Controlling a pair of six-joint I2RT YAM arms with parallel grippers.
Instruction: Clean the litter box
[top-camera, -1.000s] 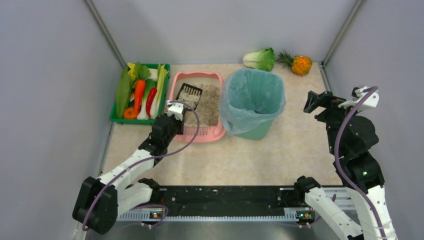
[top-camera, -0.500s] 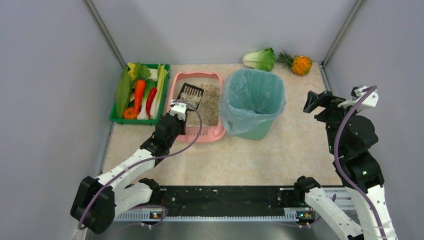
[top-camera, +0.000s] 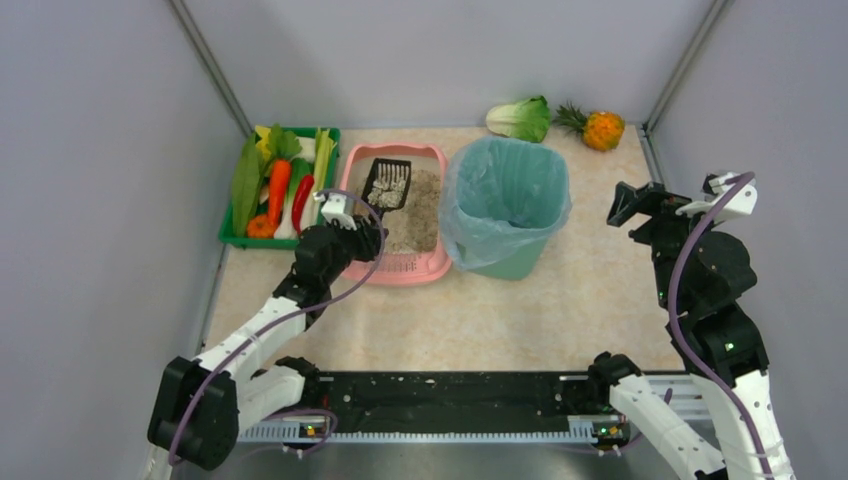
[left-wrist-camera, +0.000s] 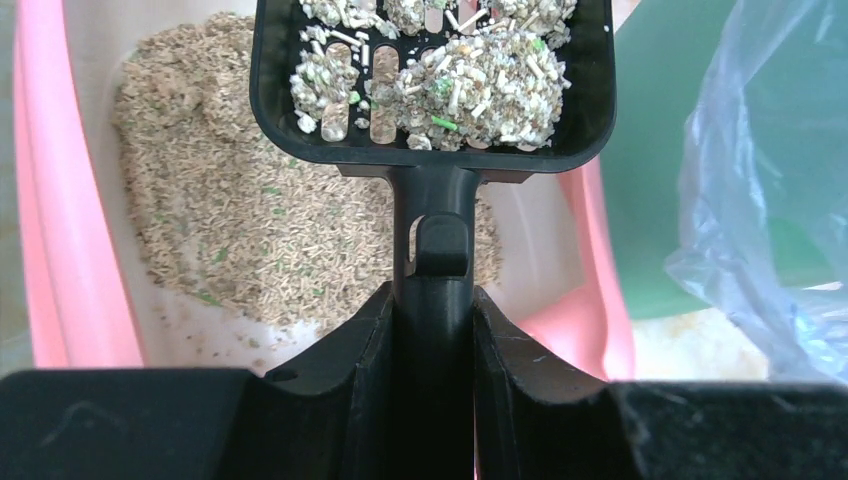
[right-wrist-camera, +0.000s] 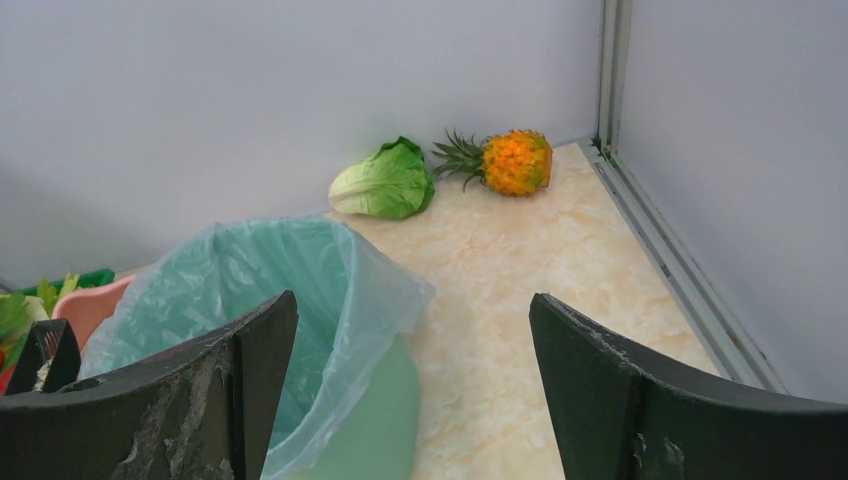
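Note:
The pink litter box (top-camera: 352, 170) with grey-beige litter (top-camera: 420, 205) stands at the back left; its rim also shows in the left wrist view (left-wrist-camera: 45, 200). My left gripper (top-camera: 345, 228) is shut on the handle of a black slotted scoop (top-camera: 388, 182). The scoop (left-wrist-camera: 430, 75) is held level above the litter and carries clumps of litter. My right gripper (top-camera: 632, 203) is open and empty, raised at the right of the teal bin (top-camera: 508, 195); its fingers (right-wrist-camera: 255, 370) frame the bin's edge.
A green crate of vegetables (top-camera: 280, 185) sits left of the litter box. The bag-lined teal bin (right-wrist-camera: 260, 320) stands right of it. A cabbage (top-camera: 520, 118) and a pineapple (top-camera: 598, 128) lie at the back right. Grey walls close in both sides.
My left gripper has lifted the scoop out of the litter and shifted it slightly right, toward the tray's far end. The right arm has not moved.

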